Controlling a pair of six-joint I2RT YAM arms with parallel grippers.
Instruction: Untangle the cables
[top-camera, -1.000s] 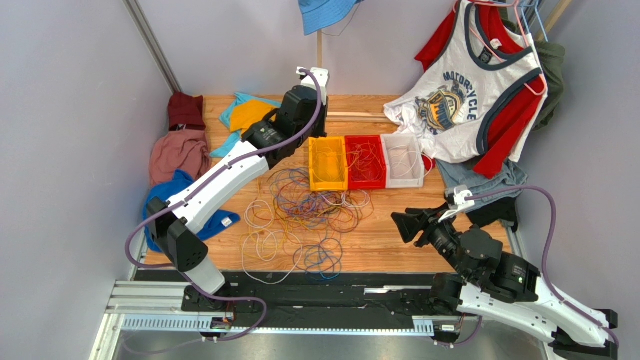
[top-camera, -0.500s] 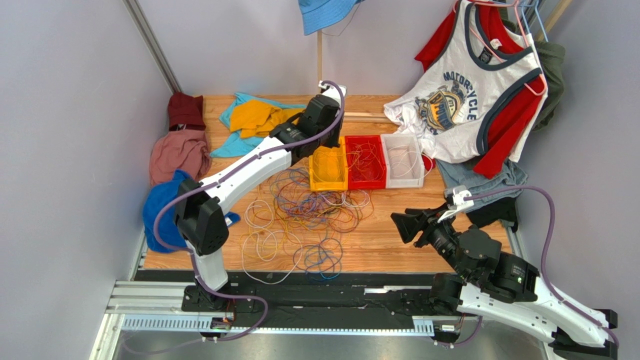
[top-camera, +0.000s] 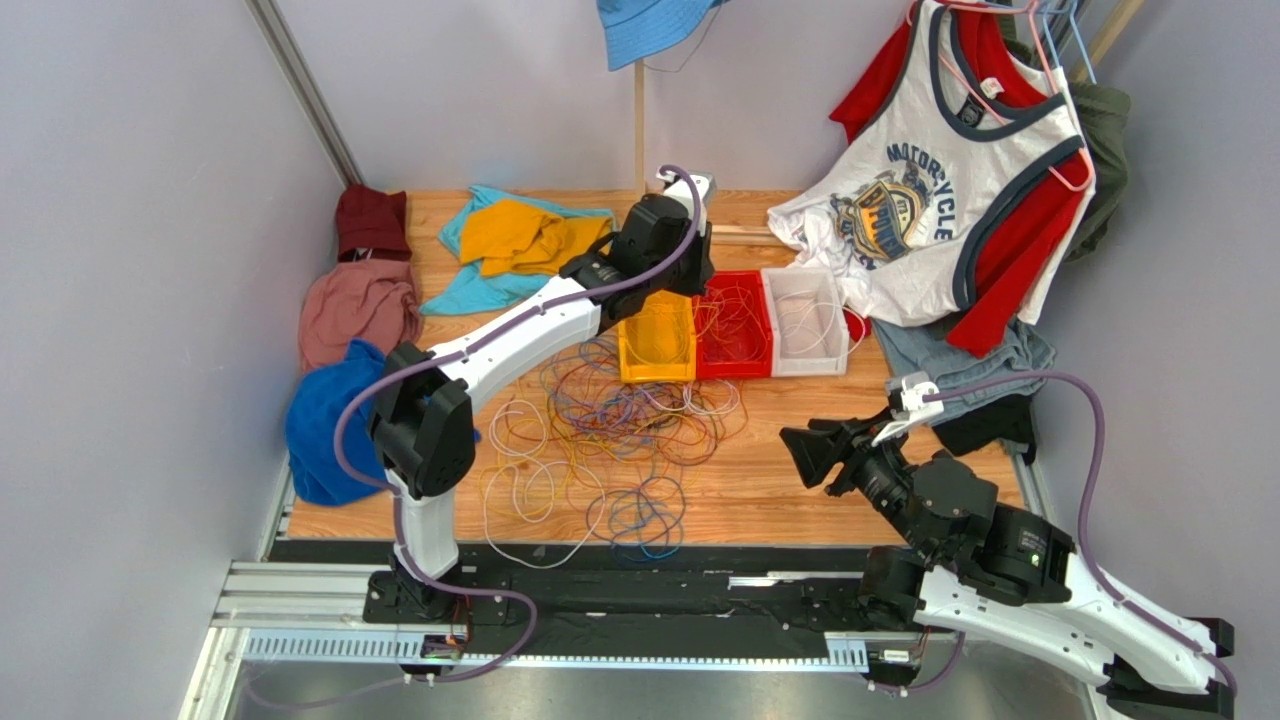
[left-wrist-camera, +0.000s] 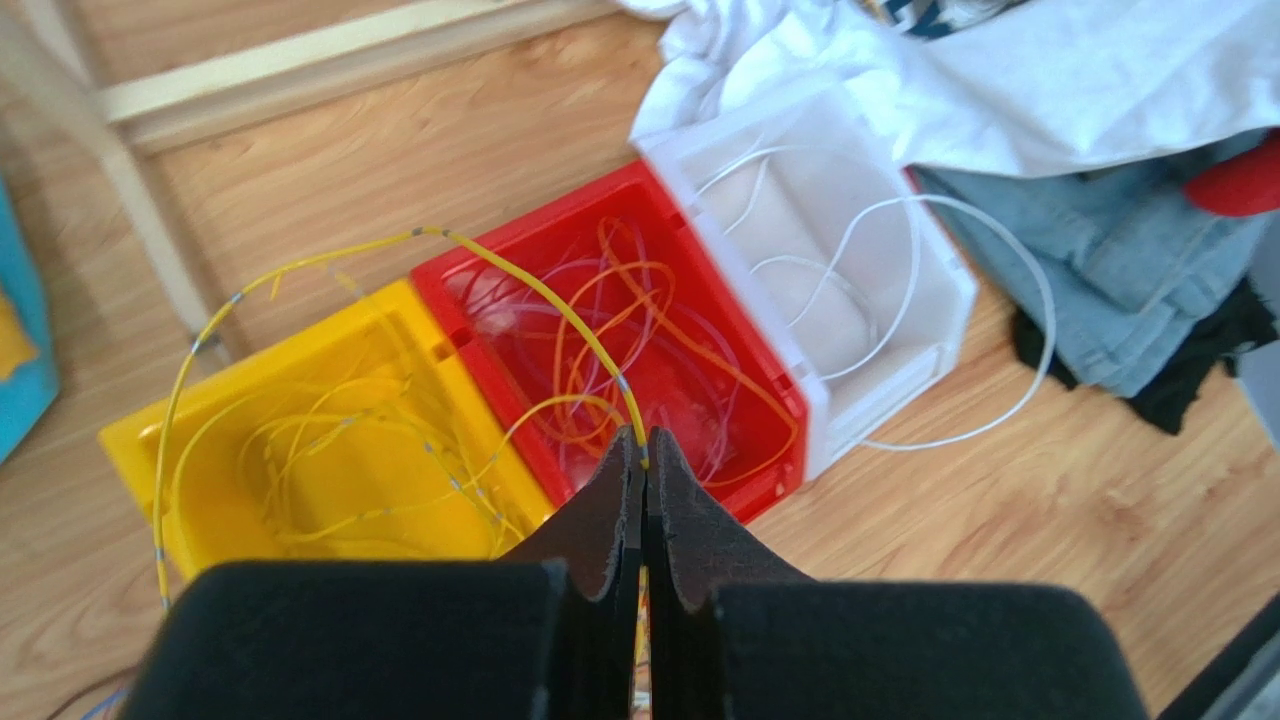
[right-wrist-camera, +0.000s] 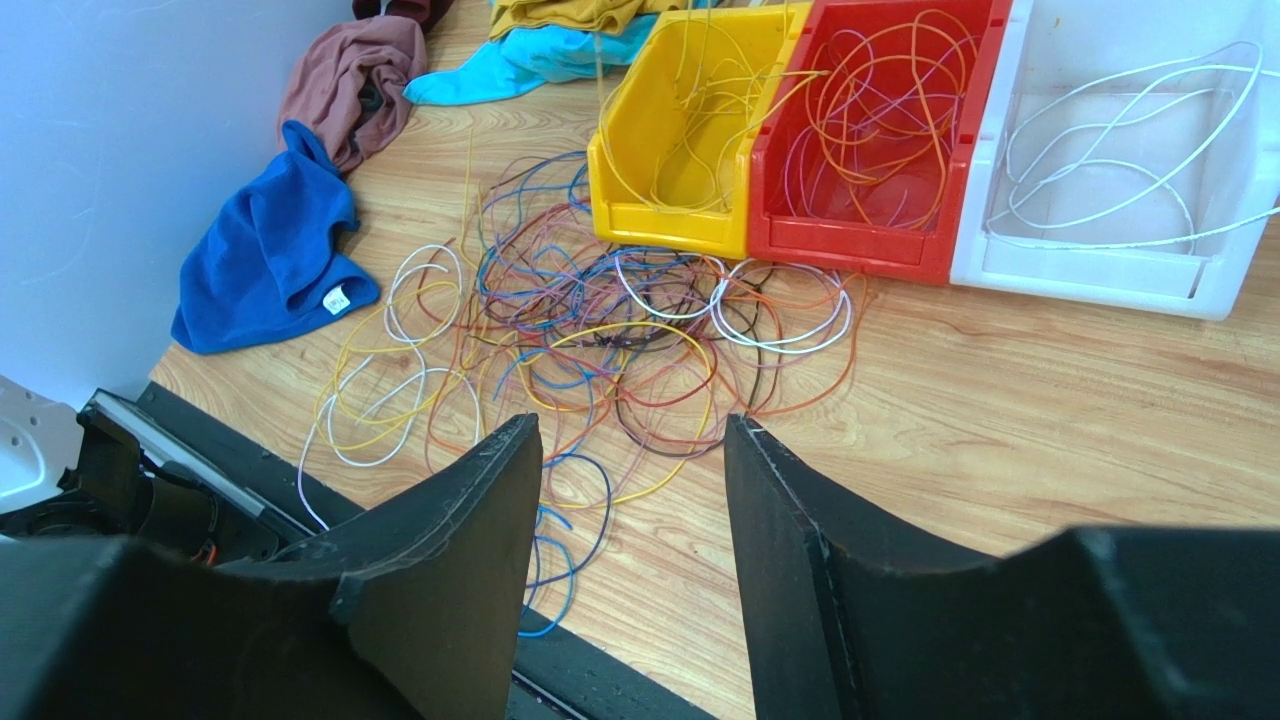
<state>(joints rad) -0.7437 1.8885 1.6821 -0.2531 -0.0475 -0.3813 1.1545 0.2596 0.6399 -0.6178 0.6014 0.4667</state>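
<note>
A tangle of thin cables (top-camera: 616, 435) in many colours lies on the wooden table in front of three bins; the right wrist view shows the cables (right-wrist-camera: 601, 330) too. My left gripper (top-camera: 679, 282) hangs over the yellow bin (top-camera: 657, 345) and red bin (top-camera: 732, 327). In its wrist view the left gripper (left-wrist-camera: 643, 447) is shut on a yellow cable (left-wrist-camera: 301, 278) that arcs over the yellow bin (left-wrist-camera: 376, 300). Orange cables lie in the red bin (left-wrist-camera: 759, 450), white ones in the white bin (left-wrist-camera: 887, 390). My right gripper (top-camera: 800, 450) (right-wrist-camera: 631, 428) is open, empty, right of the tangle.
Clothes ring the table: a blue cloth (top-camera: 323, 420) and a pink one (top-camera: 353, 308) at the left, a teal and yellow one (top-camera: 511, 240) at the back, a hanging shirt (top-camera: 932, 180) and jeans (top-camera: 962, 353) at the right. A black rail (top-camera: 601, 578) runs along the near edge.
My left arm has swung to the right, from left of the yellow bin to above the yellow and red bins, still shut on the yellow cable. The right arm has not moved.
</note>
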